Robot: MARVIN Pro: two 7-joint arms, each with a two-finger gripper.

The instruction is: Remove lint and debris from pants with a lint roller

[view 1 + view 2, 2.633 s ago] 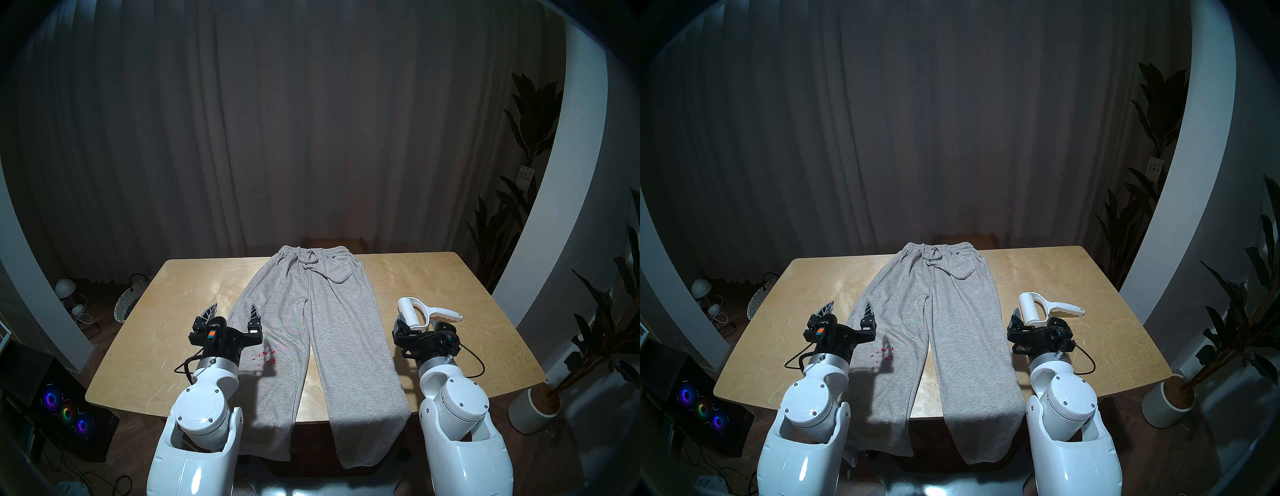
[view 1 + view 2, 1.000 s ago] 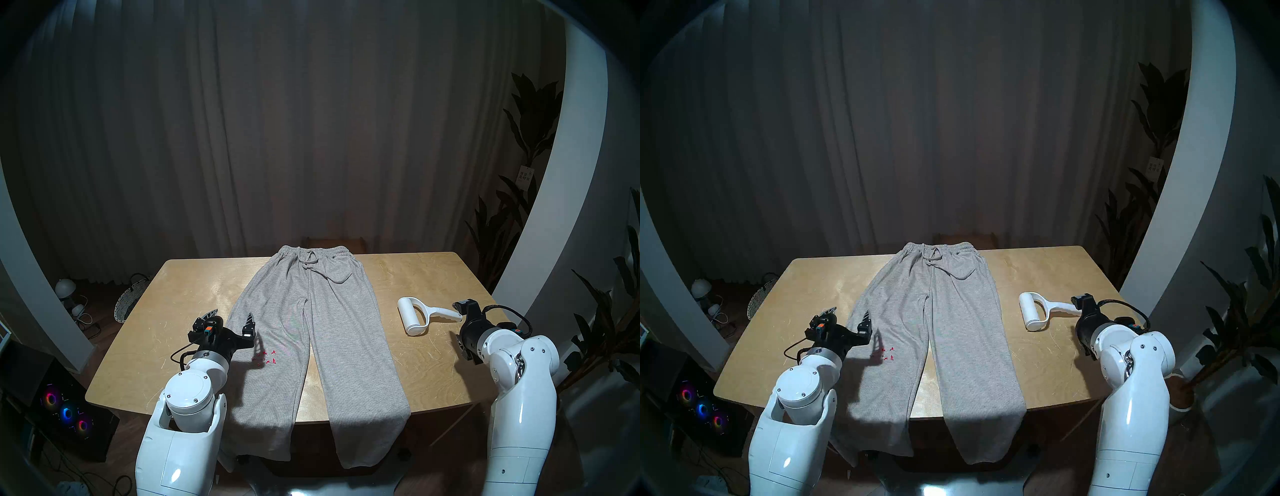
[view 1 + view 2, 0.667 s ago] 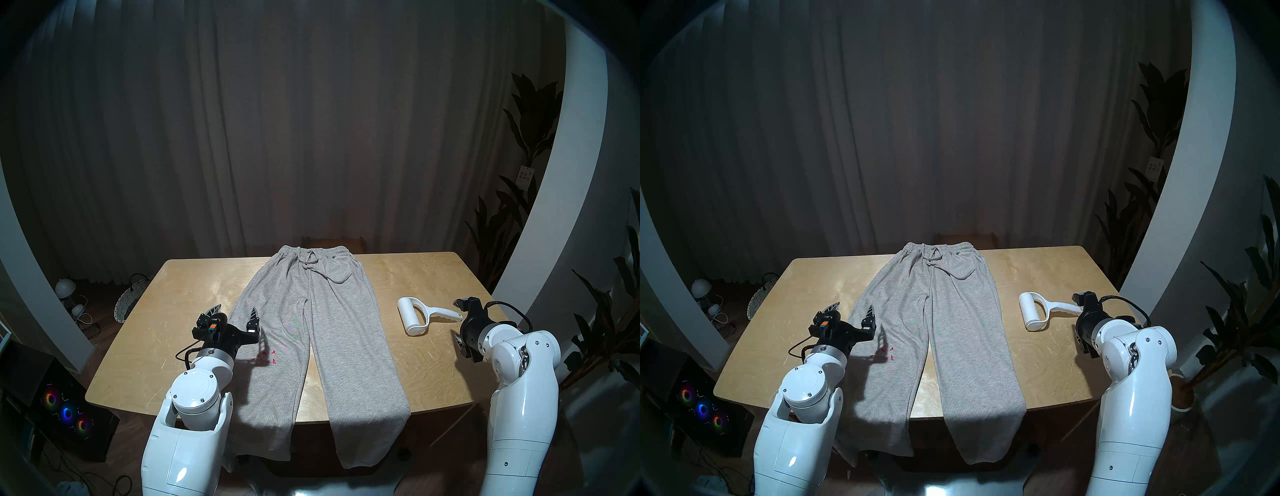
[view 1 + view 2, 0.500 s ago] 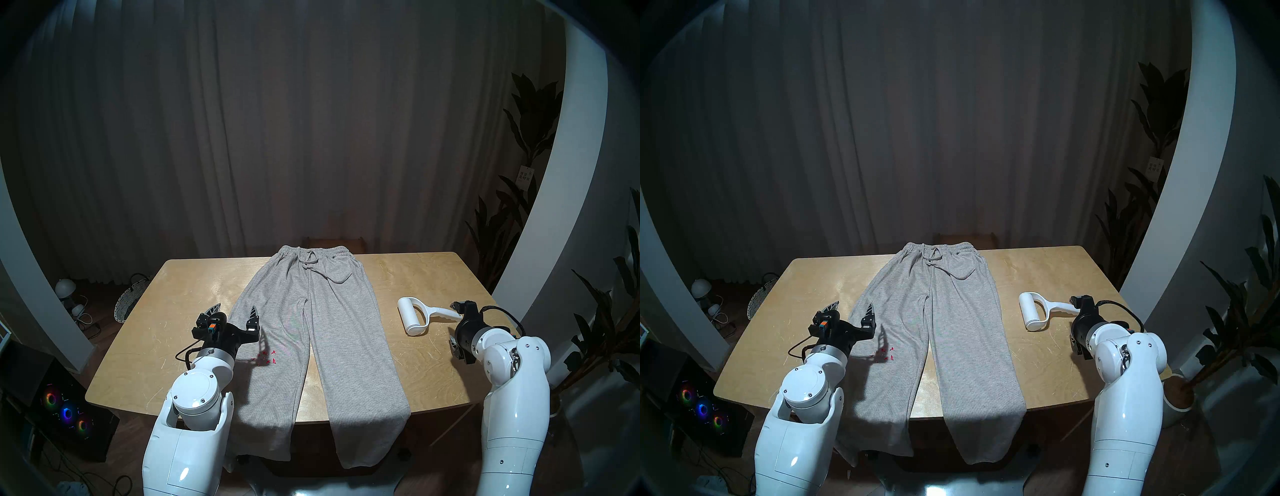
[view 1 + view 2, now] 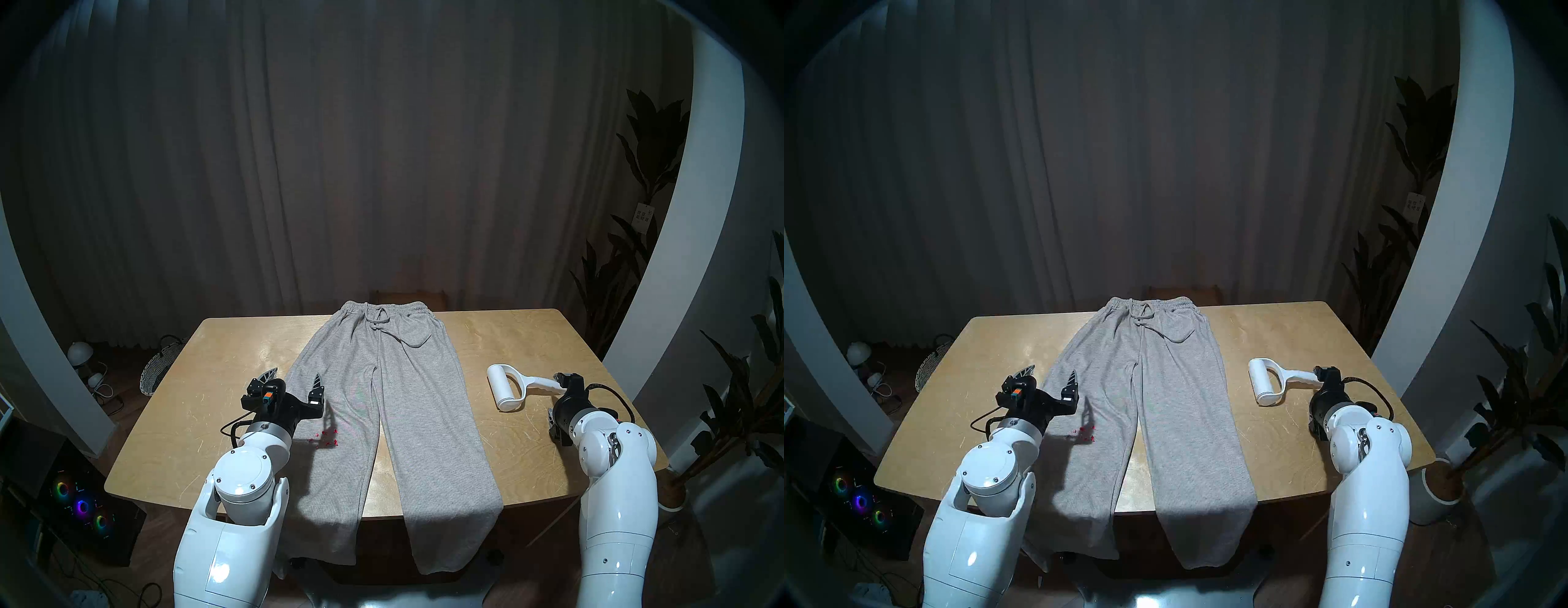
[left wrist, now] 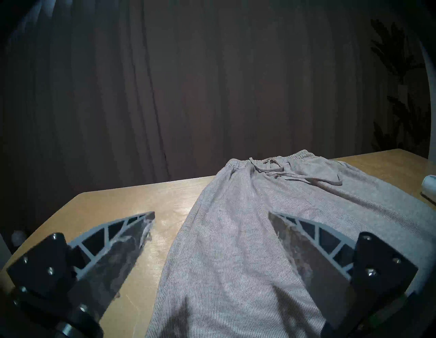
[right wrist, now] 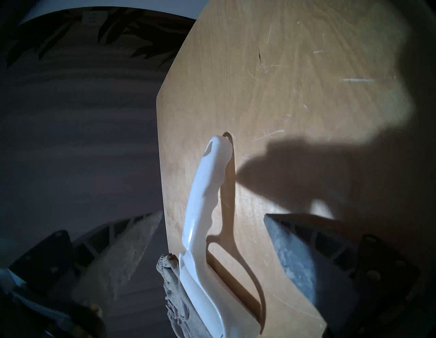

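Right gripper (image 7: 212, 217) spread wide, straddling the lint roller (image 5: 515, 386) handle, no contact visible. Roller lies on table (image 5: 551, 458) at 3 o'clock of pants (image 5: 382, 403). Risks: closing off-centre could skid or rotate the smooth handle. Left gripper (image 5: 292, 380) agape, empty; debris (image 5: 326, 437) near.

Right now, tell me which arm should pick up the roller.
Right. The right tool is open with the roller handle lying between its fingers on the table. The left tool hangs over the pants, across the table from it.
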